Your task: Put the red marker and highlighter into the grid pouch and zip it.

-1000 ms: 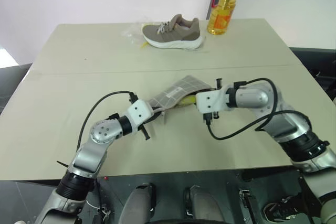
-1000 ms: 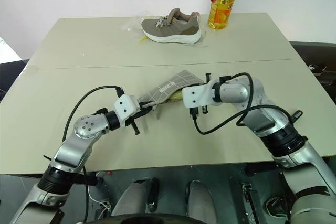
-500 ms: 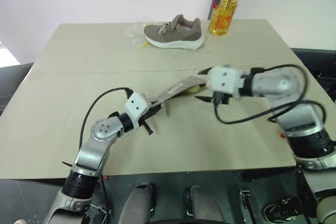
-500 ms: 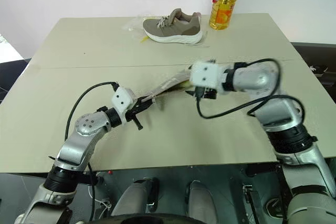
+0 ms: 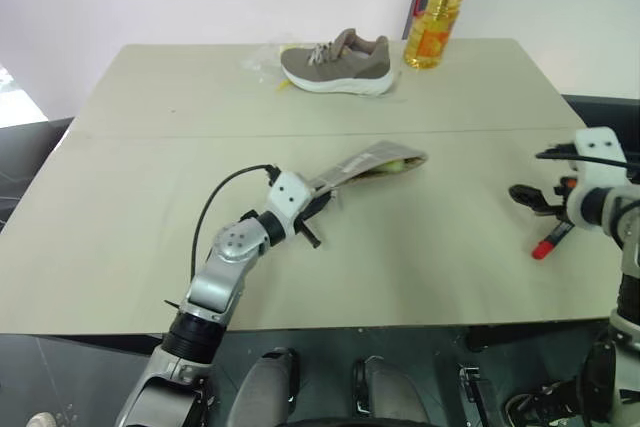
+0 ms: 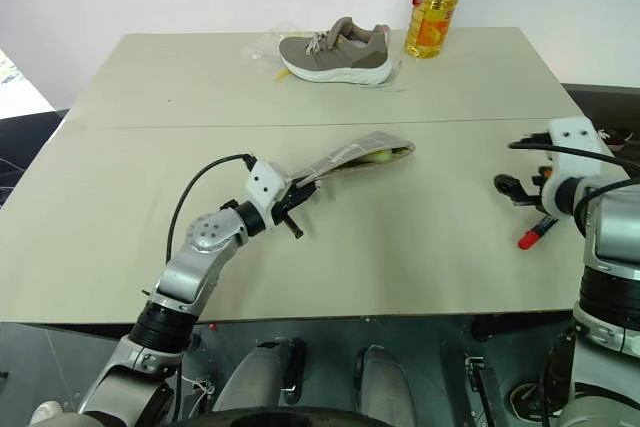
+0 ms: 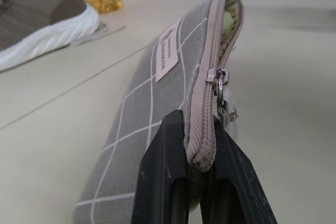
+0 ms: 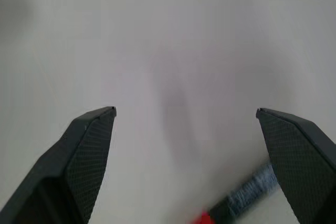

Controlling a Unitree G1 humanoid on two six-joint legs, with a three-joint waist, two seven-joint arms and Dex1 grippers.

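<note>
Pouch (image 5: pixel 365 163) lies near the middle of the table (image 5: pixel 120 197), one end lifted and pinched between the left gripper's (image 7: pixel 202 150) two fingers, which are clamped together on its closed zip corner. The zip pull (image 7: pixel 217 75) hangs just past those fingers, and the far end of the pouch gapes, with the yellow highlighter (image 5: pixel 395 163) showing inside the mouth. At the far edge stand a shoe (image 5: pixel 337 60) and an oil bottle (image 5: pixel 437 9), with a scrap of clear plastic (image 5: pixel 262 64) beside the shoe, all well apart from the pouch. Bare tabletop stretches on both sides of the pouch and toward the near edge, with nothing between the two arms. Marker (image 5: pixel 551 240) lies close to the table's right edge, its red end nearest the robot. The right gripper (image 8: pixel 186 124) hovers just above it, fingers spread wide and holding nothing, the marker lying below the gap between the fingertips.
</note>
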